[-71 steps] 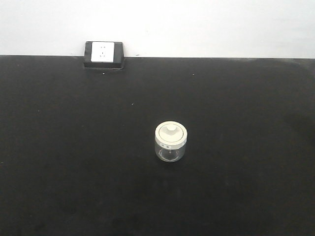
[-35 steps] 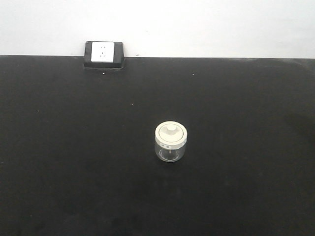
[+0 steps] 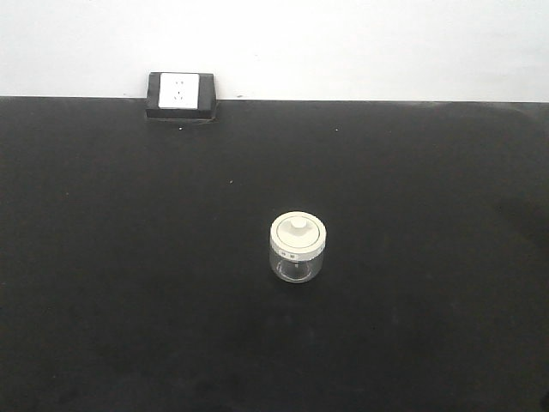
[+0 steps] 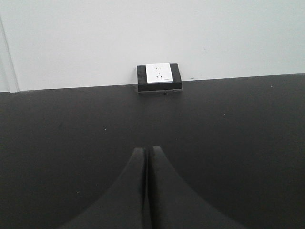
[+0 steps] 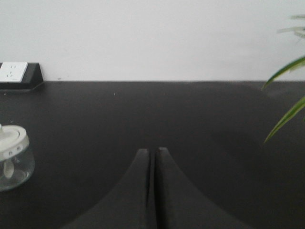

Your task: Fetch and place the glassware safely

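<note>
well, both grippers' fingers (image 4: pixel 147 157) (image 5: pixel 153 157) pressed together, holding nothing, apart from jar (image 3: pixel 297 247).

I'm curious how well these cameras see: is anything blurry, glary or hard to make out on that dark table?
Front view: even, soft light; the glass jar is sharp against the black table. Right wrist view: the shut right gripper is a dark blur; plant leaves are soft. Left wrist view: the socket box is clear.

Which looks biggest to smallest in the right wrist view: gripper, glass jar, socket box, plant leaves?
1. right gripper, fills the bottom centre, but it sits closest to the camera.
2. glass jar, cut off by the left edge.
3. plant leaves and socket box: too close to rank, both cropped by the frame.
</note>
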Motion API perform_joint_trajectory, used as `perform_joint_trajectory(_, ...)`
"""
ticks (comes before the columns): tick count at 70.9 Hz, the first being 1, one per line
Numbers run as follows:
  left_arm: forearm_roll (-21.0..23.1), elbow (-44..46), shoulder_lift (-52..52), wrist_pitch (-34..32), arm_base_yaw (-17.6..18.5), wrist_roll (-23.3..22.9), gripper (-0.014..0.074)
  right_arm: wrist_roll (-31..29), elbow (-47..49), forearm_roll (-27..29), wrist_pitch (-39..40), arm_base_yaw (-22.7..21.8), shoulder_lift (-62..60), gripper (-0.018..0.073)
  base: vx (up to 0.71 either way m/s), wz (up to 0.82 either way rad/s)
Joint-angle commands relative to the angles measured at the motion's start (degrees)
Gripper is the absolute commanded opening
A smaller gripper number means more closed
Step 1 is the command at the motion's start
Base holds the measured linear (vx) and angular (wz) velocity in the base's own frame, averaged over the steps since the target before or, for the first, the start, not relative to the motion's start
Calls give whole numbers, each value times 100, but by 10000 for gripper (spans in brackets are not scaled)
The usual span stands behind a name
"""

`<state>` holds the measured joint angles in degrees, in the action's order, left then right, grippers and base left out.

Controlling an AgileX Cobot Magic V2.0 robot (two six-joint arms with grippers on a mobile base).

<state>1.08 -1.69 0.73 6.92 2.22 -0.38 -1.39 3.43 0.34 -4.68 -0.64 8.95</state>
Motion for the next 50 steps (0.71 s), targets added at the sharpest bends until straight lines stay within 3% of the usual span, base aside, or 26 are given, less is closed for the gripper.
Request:
perform_joint_trajectory(1, 13, -158, 66, -405, 42, -22, -7, 85, -113, -34, 468, -28, -182, -1, 0, 0)
perform_joint_trajectory(19, 13, -158, 66, -405, 42, -22, -7, 80, -616, -105, 468, -2, -1041, -1, 0, 0)
perform_joint_trajectory(50, 13, -158, 66, -405, 42, -22, -7, -104, -611, -78, 389, 101, -1027, -1, 0, 0)
